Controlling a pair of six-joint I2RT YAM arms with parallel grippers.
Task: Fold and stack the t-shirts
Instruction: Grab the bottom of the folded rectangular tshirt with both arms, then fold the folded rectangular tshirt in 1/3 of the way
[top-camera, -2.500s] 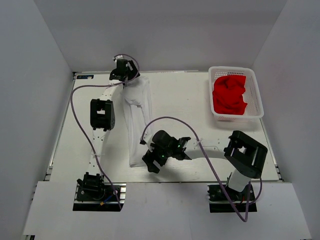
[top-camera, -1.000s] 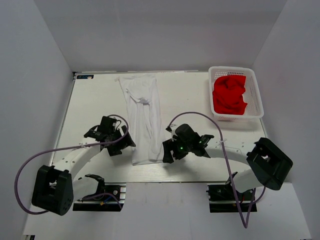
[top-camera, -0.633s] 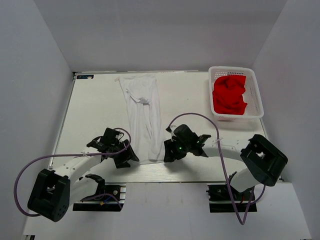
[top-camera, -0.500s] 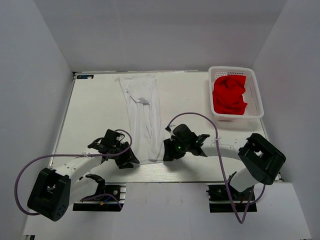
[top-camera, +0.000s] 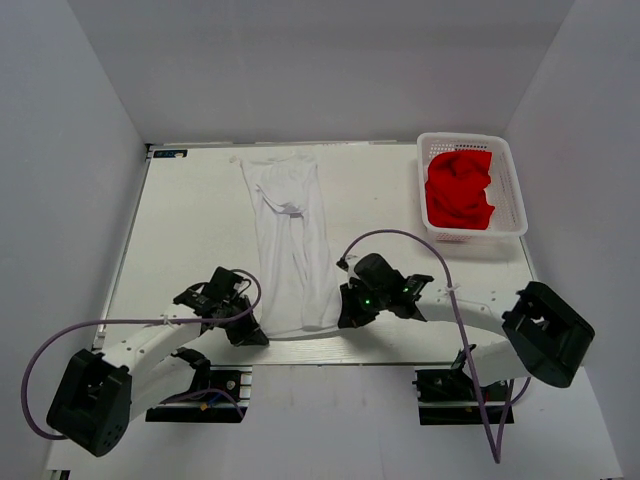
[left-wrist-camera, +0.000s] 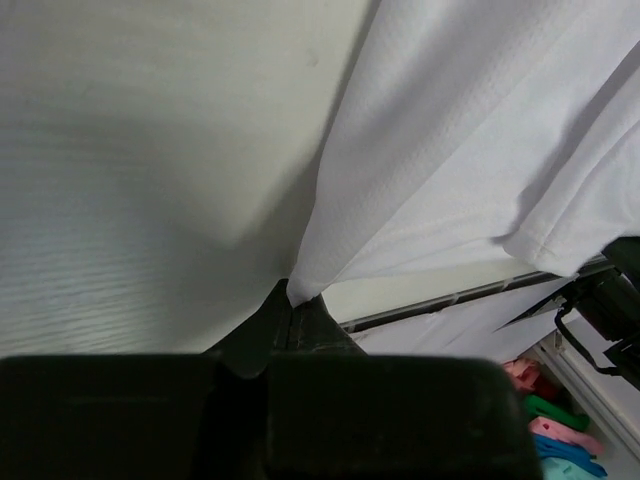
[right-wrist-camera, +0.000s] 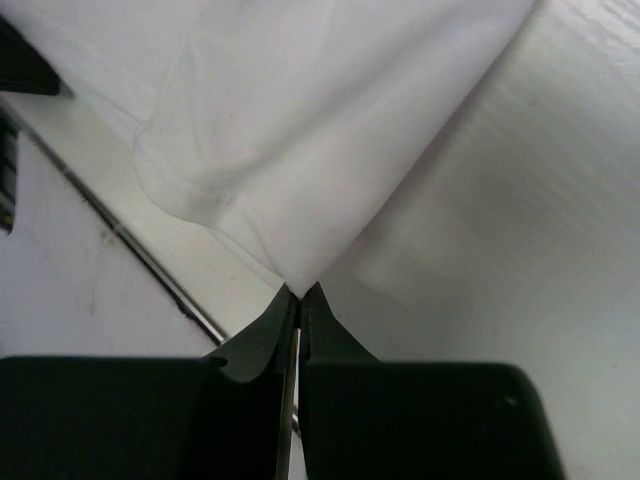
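Right wrist: t-shirt (right-wrist-camera: 300, 140) corner in hand (right-wrist-camera: 298, 291)

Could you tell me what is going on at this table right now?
Both arms are working on the white t-shirt, which lies as a long narrow strip on the table. The left gripper and right gripper are each shut on a corner of its near end. The red t-shirt sits bunched in the basket at the far right, untouched.
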